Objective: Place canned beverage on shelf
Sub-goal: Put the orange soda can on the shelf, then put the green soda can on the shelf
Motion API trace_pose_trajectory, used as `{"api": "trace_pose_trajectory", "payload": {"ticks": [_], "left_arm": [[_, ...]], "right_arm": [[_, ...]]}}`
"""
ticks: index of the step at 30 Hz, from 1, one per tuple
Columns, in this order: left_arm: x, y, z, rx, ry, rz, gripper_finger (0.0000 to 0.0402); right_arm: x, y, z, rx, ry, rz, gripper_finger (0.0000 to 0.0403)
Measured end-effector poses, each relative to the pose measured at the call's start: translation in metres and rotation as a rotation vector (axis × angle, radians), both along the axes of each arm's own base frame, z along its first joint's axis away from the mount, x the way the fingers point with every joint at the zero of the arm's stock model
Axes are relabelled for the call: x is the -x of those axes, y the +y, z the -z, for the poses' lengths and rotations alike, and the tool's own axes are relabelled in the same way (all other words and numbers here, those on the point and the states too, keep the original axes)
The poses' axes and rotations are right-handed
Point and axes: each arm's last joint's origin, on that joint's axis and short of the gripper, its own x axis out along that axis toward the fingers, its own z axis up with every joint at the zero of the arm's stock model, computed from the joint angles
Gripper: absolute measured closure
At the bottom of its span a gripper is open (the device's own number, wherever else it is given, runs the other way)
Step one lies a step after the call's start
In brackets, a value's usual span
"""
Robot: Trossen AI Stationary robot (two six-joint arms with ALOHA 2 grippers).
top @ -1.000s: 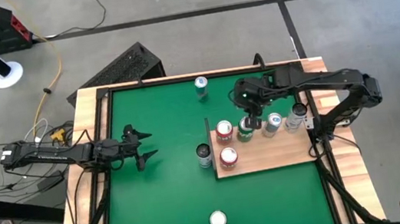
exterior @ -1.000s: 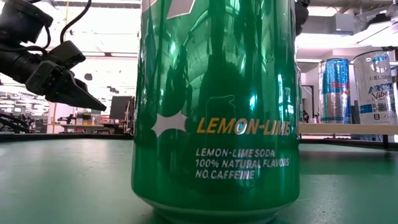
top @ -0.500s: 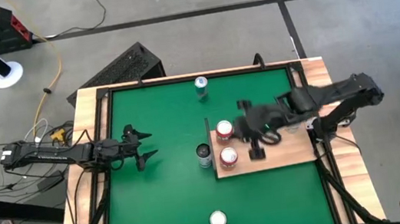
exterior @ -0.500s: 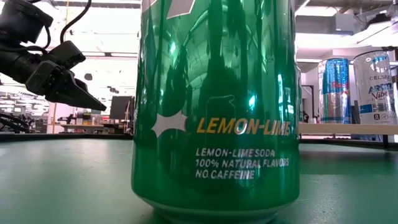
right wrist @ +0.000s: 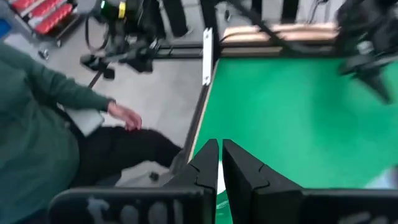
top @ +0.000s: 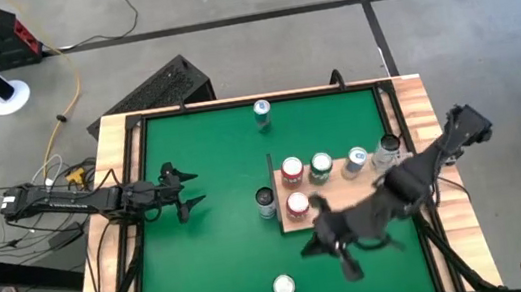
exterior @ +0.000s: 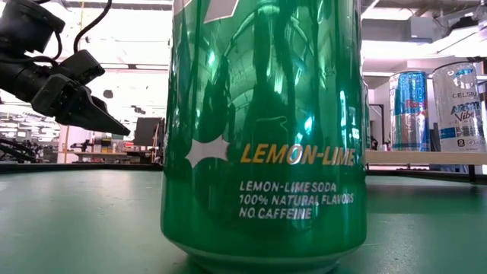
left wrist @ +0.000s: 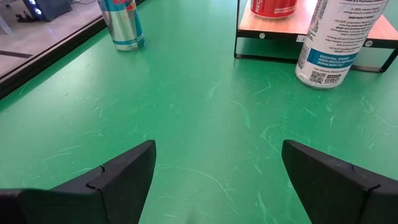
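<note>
The wooden shelf (top: 349, 203) stands right of the table's middle and bears several cans: two red (top: 294, 187), a green (top: 321, 166), a blue (top: 357, 160) and a white (top: 383, 155). A white can (top: 266, 201) (left wrist: 333, 43) stands on the green table at the shelf's left edge. A blue can (top: 262, 111) stands near the far edge, and a green lemon-lime can (top: 283, 286) (exterior: 262, 129) near the near edge. My right gripper (top: 312, 248) (right wrist: 219, 168) hangs shut and empty above the table, near the shelf's near left corner. My left gripper (top: 186, 191) (left wrist: 217, 174) waits open at the left.
Green table between my left gripper and the shelf (left wrist: 292, 25) holds only the white can. In the right wrist view, a person (right wrist: 56, 124) is by the table's wooden frame (right wrist: 202, 112). A dark crate (top: 167, 86) lies on the floor beyond the far edge.
My right gripper has swung from above the cans at the shelf's far side toward the table's near edge, rising and tipping from pointing steeply down toward level. The cans on the shelf have stayed put.
</note>
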Motion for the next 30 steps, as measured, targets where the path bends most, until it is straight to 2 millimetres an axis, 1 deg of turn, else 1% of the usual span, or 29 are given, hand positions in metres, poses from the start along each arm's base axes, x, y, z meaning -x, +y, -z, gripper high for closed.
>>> {"api": "trace_pose_trajectory", "payload": {"ticks": [3,6,8,12,17,20,22,27,30], "left_arm": [[0.0,0.0,0.0,0.0,0.0,0.0,0.0068],[0.0,0.0,0.0,0.0,0.0,0.0,0.0068],[0.0,0.0,0.0,0.0,0.0,-0.001,0.0068],[0.0,0.0,0.0,0.0,0.0,0.0,0.0068],[0.0,0.0,0.0,0.0,0.0,0.0,0.0068],[0.0,0.0,0.0,0.0,0.0,0.0,0.0068],[0.0,0.0,0.0,0.0,0.0,0.0,0.0068],[0.0,0.0,0.0,0.0,0.0,-0.001,0.0068],[0.0,0.0,0.0,0.0,0.0,-0.001,0.0068]], "right_arm": [[-0.009,0.024,0.019,0.003,0.029,-0.037,0.0354],[-0.019,0.05,0.036,-0.029,0.023,-0.116,0.0354],[-0.022,0.066,0.043,-0.056,0.006,-0.166,0.0353],[-0.021,0.086,0.052,-0.075,-0.017,-0.21,0.0353],[-0.015,0.097,0.057,-0.058,-0.006,-0.239,0.0355],[-0.017,0.102,0.061,-0.062,-0.015,-0.248,0.0355],[-0.014,0.105,0.065,-0.037,-0.002,-0.265,0.0355],[-0.02,0.103,0.067,0.037,-0.043,-0.289,0.0355],[-0.025,0.098,0.07,0.058,-0.035,-0.276,0.0343]]}}
